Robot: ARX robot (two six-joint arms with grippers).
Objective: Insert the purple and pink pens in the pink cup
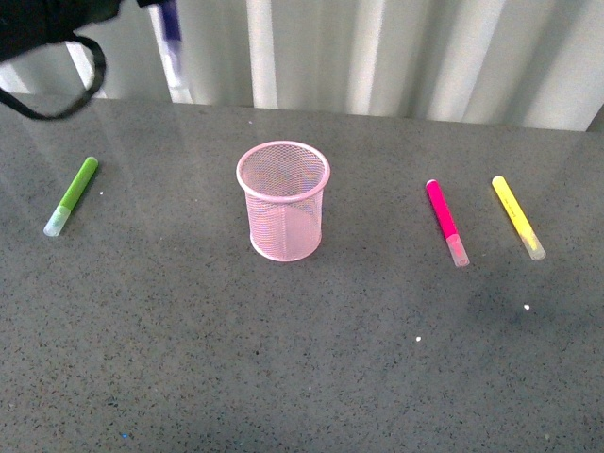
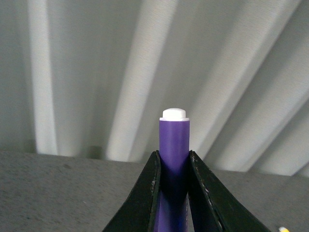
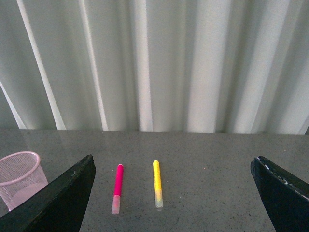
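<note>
Pink cup (image 1: 283,200): upright on the bench (image 1: 283,377), mouth open upward, nothing seen inside
Purple pen (image 2: 174,140): up and to the left behind the pink cup, well above the bench, not yet over the rim
Purple pen axis: near upright in the front view, purple barrel above, pale end hanging down
Left fingers (image 2: 145,193): clenched on the purple barrel from both sides, a white end tip showing past them
Pink pen (image 1: 446,222): flat on the bench well to the right of the pink cup, between it and the yellow marker (image 1: 518,217)
Pink pen axis: running far to near, pale cap at the near end, slanted slightly away from the pink cup
Right fingers (image 3: 63,203): spread wide, holding nothing, aimed level at the curtain, high above the bench
Handling, judged: light, stiff, smooth plastic; round barrel likely to roll or slip; best pinched mid-barrel across the long axis
Risk, judged: light mesh cup apt to tip if a pen knocks the rim
Green marker (image 1: 71,195): far left of the pink cup, no part of the task
</note>
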